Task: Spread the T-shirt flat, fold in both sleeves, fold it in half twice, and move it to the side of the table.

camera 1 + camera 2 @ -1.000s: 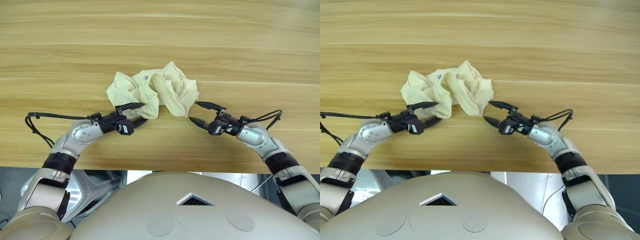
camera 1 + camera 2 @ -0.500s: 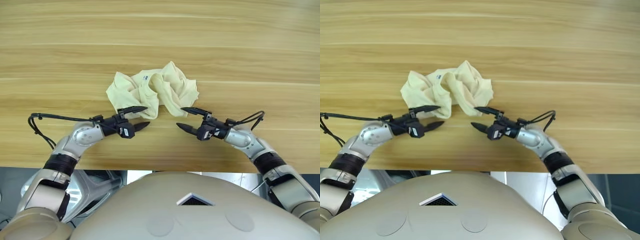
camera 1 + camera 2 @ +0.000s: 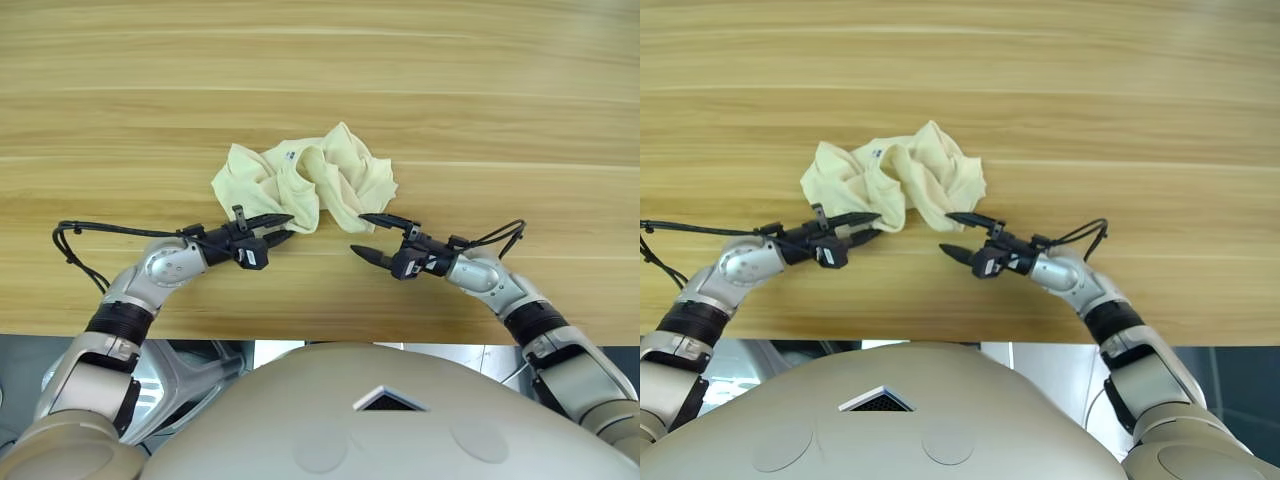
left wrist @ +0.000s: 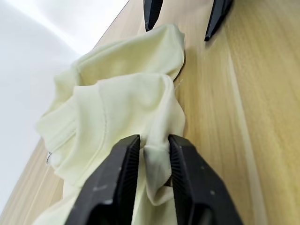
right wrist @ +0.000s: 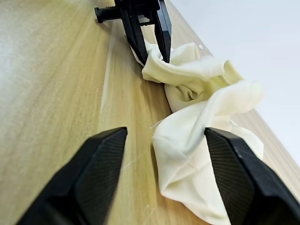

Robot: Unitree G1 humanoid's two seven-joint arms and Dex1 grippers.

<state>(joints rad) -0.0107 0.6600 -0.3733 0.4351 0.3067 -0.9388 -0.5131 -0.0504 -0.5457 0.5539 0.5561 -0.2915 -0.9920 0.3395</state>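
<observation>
The pale yellow T-shirt [image 3: 305, 185] lies bunched in a crumpled heap near the middle of the desk [image 3: 480, 110], with nothing spread out yet. It looks light, soft and limp. It will likely sag from whatever point is pinched, and its folds should slide over one another and drag only a little on the smooth wood. A hem or seamed edge is probably the best place to hold it, taking a thin layer rather than the bulk, since a bite into the wad would lift the whole heap. Two holds set well apart and drawn away from each other should open it.

The left tool [image 3: 283, 228] is closed on a fold at the heap's near edge, and its wrist view shows cloth pinched between the two fingers. That arm lies low over the desk, coming in from the robot's left with its fingers pointing toward the centre.

The right tool [image 3: 358, 234] sits just beside the heap's near right edge, its jaws wide and empty. Its farther finger is close to the fabric, but I cannot tell whether they touch. Its forearm also runs low, with the fingers aimed back toward the left tool.
</observation>
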